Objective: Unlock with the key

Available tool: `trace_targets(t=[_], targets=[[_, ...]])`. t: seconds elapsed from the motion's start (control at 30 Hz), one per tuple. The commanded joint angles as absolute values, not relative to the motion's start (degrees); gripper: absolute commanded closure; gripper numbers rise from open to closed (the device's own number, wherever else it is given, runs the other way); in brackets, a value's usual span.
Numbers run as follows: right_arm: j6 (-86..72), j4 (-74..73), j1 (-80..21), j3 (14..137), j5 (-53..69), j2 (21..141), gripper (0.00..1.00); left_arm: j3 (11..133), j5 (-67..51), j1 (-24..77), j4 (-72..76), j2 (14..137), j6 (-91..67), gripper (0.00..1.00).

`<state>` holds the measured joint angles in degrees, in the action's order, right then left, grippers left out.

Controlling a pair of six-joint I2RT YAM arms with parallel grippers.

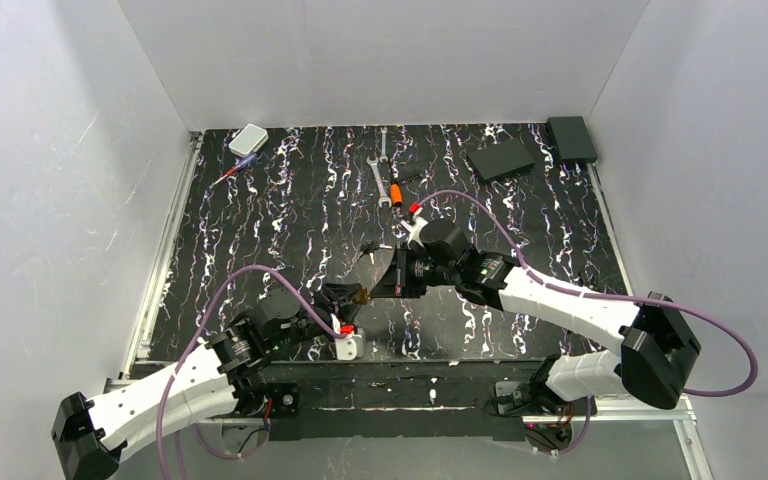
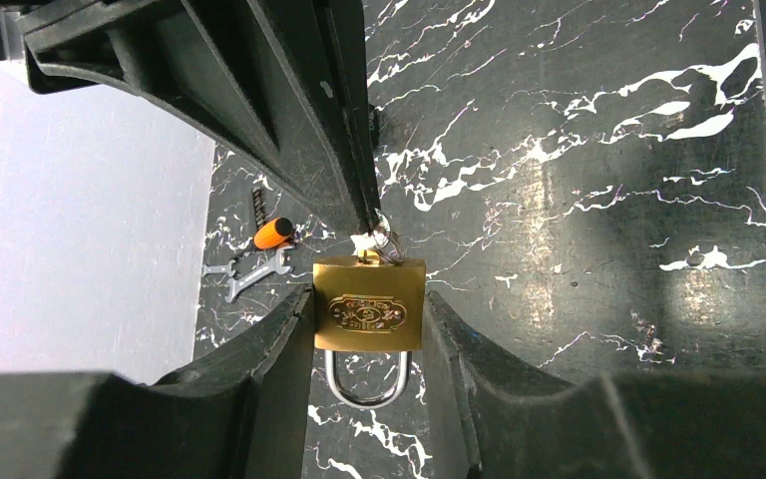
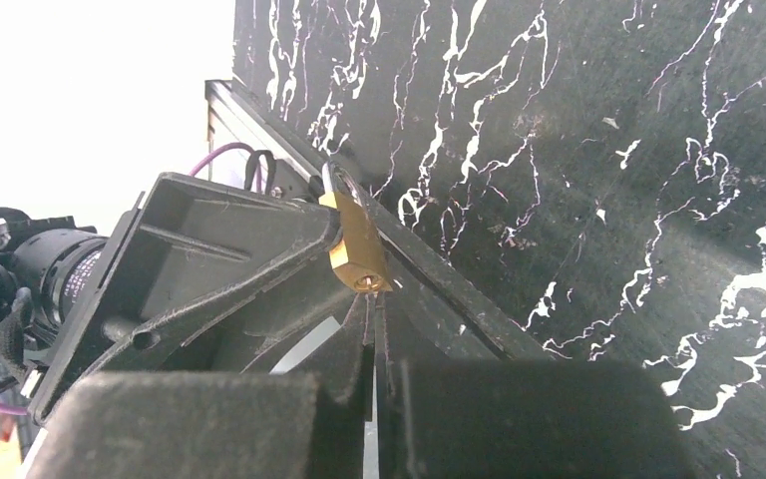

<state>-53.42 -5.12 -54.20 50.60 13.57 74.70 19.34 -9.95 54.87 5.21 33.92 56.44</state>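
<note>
**Key held at the padlock's keyhole**

The brass padlock [image 2: 369, 304] is clamped between the two fingers of the left gripper [image 2: 367, 299]. One finger is pressed against each side of its body, and the jaws are opened only as wide as the body itself. The shackle [image 2: 364, 384] is turned back towards the left wrist, and both of its legs are seen to enter the body. The keyhole end is turned away, towards the other arm.

The right gripper [image 3: 371, 317] is closed almost completely, with only a thin slit left between its fingers. The key [image 2: 381, 242] is pinched in that slit. Its head is hidden by the fingers, so only a little silvery metal and a small ring are seen at the fingertips. The key is set against the keyhole end of the padlock, in line with the body. How far it is pushed in cannot be told.

Both grippers are met near the front middle of the marbled black table [image 1: 520, 230], the right fingertips just beside the padlock. Well beyond them, towards the back, two wrenches [image 1: 380, 172] and an orange-handled tool [image 1: 397, 190] are laid. A white box [image 1: 248, 140] is seen at the back left, and two black boxes [image 1: 500, 160] at the back right.
</note>
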Motion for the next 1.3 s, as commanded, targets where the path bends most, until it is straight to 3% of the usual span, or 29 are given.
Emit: trace_targets(t=[0.0, 0.77, 1.27], targets=[[-58.5, 2.2, -54.2, 47.7, 14.0, 76.0, 0.99, 22.3, -17.0, 55.9, 19.7, 31.1, 57.7, 1.0], [-75.4, 19.9, -52.6, 39.6, 16.5, 77.3, 0.99, 21.9, -13.9, 56.0, 20.9, 30.3, 59.4, 1.0], [-79.5, 18.9, -52.5, 38.9, 15.9, 76.1, 0.99, 20.7, -11.9, 56.0, 23.6, 29.9, 60.4, 1.0]])
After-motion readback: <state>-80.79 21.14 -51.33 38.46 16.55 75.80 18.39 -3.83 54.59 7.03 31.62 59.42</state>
